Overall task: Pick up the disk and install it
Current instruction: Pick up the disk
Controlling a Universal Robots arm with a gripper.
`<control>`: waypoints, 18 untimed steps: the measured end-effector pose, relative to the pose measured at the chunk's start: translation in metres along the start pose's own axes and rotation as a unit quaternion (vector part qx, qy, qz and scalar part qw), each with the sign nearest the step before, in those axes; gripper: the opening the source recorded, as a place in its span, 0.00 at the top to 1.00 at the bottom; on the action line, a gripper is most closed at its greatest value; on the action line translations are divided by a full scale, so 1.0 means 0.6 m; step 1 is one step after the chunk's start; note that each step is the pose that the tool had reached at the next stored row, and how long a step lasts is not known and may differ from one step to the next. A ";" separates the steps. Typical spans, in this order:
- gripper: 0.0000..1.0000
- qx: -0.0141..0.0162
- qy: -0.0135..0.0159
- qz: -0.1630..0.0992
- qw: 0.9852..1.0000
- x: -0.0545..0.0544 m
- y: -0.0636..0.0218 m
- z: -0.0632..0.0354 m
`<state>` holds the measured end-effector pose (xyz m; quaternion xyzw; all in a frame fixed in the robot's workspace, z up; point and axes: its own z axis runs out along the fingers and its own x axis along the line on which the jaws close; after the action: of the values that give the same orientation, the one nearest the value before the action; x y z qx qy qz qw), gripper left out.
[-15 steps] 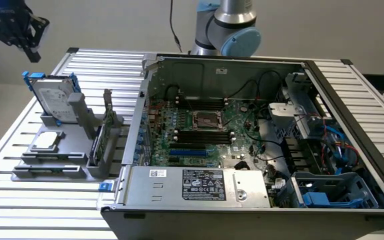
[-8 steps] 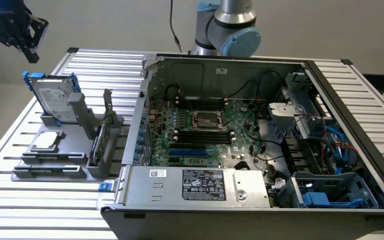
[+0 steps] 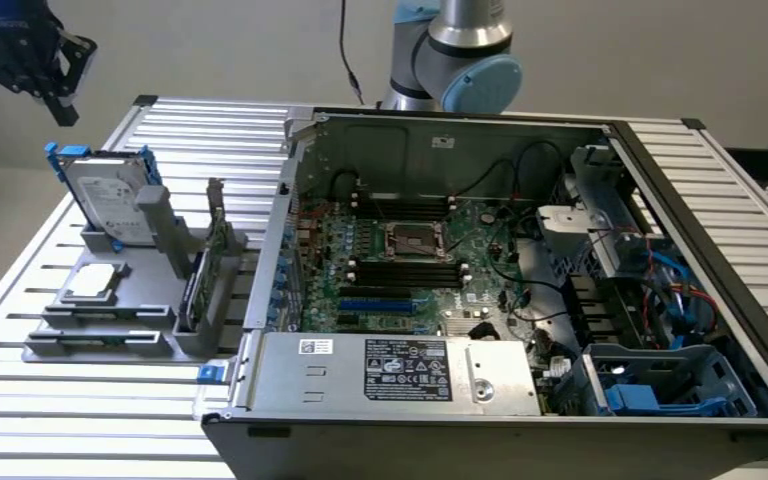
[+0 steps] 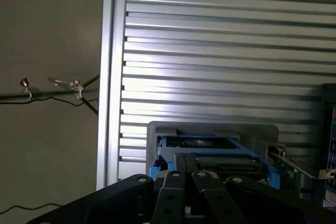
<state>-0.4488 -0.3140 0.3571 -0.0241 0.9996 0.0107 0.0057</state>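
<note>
The disk (image 3: 108, 194), a silver-grey drive with a white label and blue rails, stands upright on edge in a grey holder (image 3: 157, 300) at the exterior view's left. My gripper (image 3: 64, 106) hangs in the air above and a little left of it, shut, with nothing between its fingers. In the wrist view the disk (image 4: 206, 157) appears edge-on just beyond the gripper (image 4: 191, 176), whose black fingers (image 4: 174, 187) are pressed together, and the grey holder (image 4: 212, 128) frames it.
A small silver processor chip lies flat on the holder, and a circuit card (image 3: 216, 240) stands beside the disk. The open computer case (image 3: 291, 260) takes up the middle and right, with a blue drive bay (image 3: 651, 388) at its front right. Everything rests on a slatted aluminium table (image 3: 37, 400).
</note>
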 end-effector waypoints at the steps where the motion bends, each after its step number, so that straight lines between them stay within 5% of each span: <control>1: 0.89 0.000 0.000 0.000 1.000 0.000 0.000 0.000; 7: 0.89 0.001 0.000 -0.001 1.000 0.005 0.000 0.001; 11: 0.89 0.001 0.001 -0.032 0.999 0.006 0.000 0.003; 18: 0.89 0.000 0.002 -0.097 0.995 0.006 0.000 0.007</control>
<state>-0.4525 -0.3140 0.3528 -0.1205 0.9927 0.0097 0.0049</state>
